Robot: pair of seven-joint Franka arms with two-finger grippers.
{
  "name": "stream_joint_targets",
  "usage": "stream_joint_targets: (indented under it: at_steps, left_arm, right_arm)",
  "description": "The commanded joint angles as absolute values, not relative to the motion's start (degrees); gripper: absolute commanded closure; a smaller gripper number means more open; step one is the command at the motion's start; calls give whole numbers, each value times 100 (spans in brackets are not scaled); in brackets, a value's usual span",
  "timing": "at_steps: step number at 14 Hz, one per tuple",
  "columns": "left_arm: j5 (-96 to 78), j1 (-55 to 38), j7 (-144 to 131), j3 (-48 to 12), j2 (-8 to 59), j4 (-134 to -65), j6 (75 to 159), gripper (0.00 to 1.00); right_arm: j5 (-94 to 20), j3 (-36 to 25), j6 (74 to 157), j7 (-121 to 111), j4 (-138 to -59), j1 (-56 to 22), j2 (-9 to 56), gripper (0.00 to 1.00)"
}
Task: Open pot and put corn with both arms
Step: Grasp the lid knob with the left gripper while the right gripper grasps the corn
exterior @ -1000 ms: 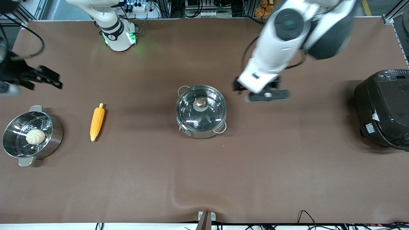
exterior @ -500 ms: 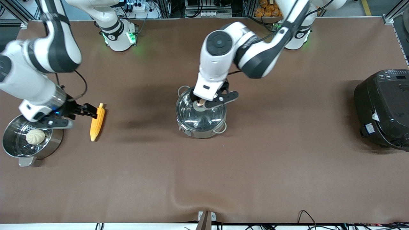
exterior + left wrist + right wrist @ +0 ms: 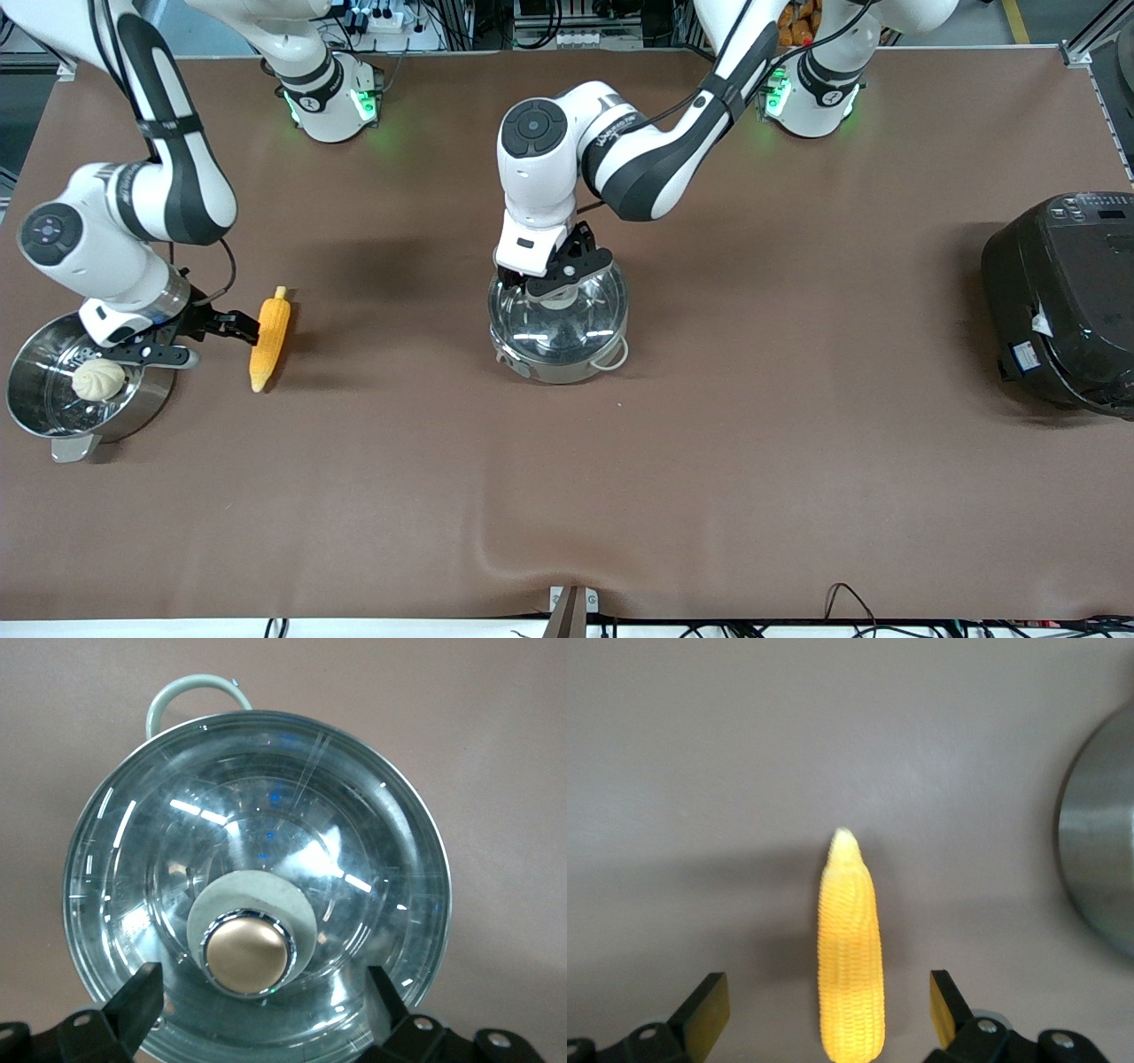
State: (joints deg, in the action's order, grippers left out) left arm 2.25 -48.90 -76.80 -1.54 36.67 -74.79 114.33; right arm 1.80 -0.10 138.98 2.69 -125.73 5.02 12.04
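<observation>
Pot (image 3: pixel 558 332) stands mid-tabletop (image 3: pixel 709 461), glass lid (image 3: pixel 257 877) seated. Left claw (image 3: pixel 554 283) hangs over the lid, fingers (image 3: pixel 133 1005) spread either side of the knob (image 3: pixel 247 952), not touching it. Corn (image 3: pixel 268 338) lies toward the right arm's end. Right claw (image 3: pixel 232 326) hangs well above the cob, fingers (image 3: pixel 709 1010) spread to either side of it, with a steamer pot (image 3: pixel 84 381) holding a bun (image 3: pixel 97 379) off to one side.

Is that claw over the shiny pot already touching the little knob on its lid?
Apart. The left wrist view shows the left gripper open, clear gaps separating both fingers from the knob.
</observation>
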Motion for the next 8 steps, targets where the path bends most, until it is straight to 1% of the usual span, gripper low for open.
stream_joint_targets:
  at_steps: [1, 3, 5, 8]
  left_arm:
    - [352, -4913, -7761, -97, 3823, -7303, 11452, 0]
    - [352, -4922, -7743, -105, 3823, -7347, 11435, 0]
    - [387, -4913, -7708, -105, 3832, -7409, 11435, 0]
    - [395, -4913, -7673, -105, 3894, -7418, 11435, 0]
  right_arm:
    - [264, 79, 14088, 1069, -12744, 475, 1440, 0]
    - [272, 79, 14202, 1152, -12727, 431, 1669, 0]
    - [299, 70, 14221, 636, -12657, 361, 1871, 0]
    - [421, 62, 14238, 396, -12604, 439, 2012, 0]
